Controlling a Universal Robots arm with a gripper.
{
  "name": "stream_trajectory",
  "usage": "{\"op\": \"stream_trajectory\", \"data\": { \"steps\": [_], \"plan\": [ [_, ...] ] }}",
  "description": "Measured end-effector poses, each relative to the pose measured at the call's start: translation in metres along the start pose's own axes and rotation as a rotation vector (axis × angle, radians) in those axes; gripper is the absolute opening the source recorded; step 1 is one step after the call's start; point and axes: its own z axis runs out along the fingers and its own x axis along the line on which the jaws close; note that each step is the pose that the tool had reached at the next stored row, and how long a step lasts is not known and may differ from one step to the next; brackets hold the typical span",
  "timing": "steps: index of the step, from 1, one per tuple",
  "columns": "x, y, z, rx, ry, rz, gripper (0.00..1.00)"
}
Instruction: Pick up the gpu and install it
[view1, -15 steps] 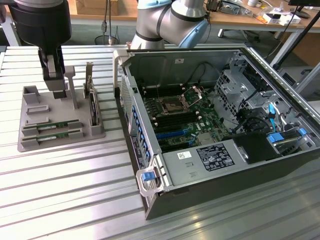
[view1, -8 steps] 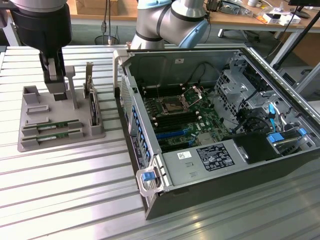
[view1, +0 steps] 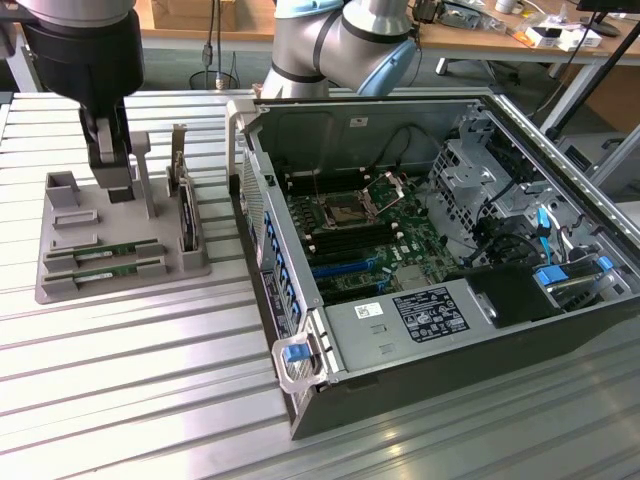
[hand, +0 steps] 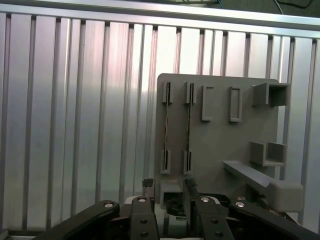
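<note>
overhead, jaws part open, gripping nothing, above grey tray (view1: 125, 282) holding gpu (view1: 105, 250).

We can read no word, brand or number in either view. Inside the computer case (view1: 400, 405) we see a black label (view1: 428, 315) covered in white print and, just beside it, a small white label (view1: 367, 310), both on the grey cover (view1: 365, 340) next to the green motherboard (view1: 375, 245). A small white sticker (view1: 357, 123) sits on the case's far inner wall, and the print on all three is too fine for us to make out.
</note>
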Motion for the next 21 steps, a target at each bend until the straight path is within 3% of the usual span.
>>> {"op": "stream_trajectory", "data": {
  "steps": [21],
  "plan": [
    [0.0008, -0.0003, 0.0076, 0.0000, 0.0000, 0.000, 0.36]
  ]
}}
